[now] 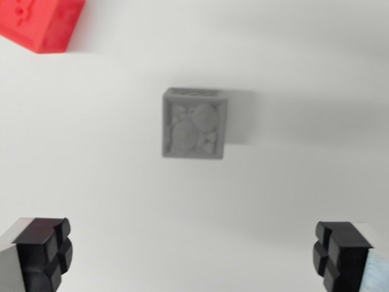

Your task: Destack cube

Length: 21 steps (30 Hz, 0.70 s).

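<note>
White tabletop, grey cube, red cube (cropped)

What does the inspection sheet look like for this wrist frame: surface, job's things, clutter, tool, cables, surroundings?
Surface: plain white tabletop, soft shadows only.
Job's things: grey cube with an embossed top, alone at centre; red cube at the wrist view's upper left, cut by the frame edge. They sit apart, unstacked.
Clutter: nothing seen.
Tool: tool open, black fingertips wide apart at the bottom corners, holding nothing.
Cables: nothing seen.
Surroundings: nothing seen beyond the tabletop.
</note>
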Tool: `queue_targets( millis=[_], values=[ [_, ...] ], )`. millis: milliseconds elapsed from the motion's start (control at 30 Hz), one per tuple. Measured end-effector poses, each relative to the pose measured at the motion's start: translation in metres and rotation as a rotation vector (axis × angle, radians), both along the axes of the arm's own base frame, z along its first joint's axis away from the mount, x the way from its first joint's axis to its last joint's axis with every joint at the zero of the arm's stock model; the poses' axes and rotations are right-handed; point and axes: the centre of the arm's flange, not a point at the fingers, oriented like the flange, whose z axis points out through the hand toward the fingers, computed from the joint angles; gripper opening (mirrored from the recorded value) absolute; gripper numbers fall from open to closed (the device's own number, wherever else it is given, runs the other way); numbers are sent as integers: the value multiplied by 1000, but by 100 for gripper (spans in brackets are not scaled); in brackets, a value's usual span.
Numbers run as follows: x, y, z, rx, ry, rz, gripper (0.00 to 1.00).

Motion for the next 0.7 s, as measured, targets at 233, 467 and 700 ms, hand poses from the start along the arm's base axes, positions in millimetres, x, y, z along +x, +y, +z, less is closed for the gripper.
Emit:
queue_targets(
  millis=[233, 467, 700],
  values=[
    [0, 0, 25, 0, 0, 0, 100],
    [0, 0, 51, 0, 0, 0, 100],
    [1, 0, 71, 0, 0, 0, 100]
  ],
)
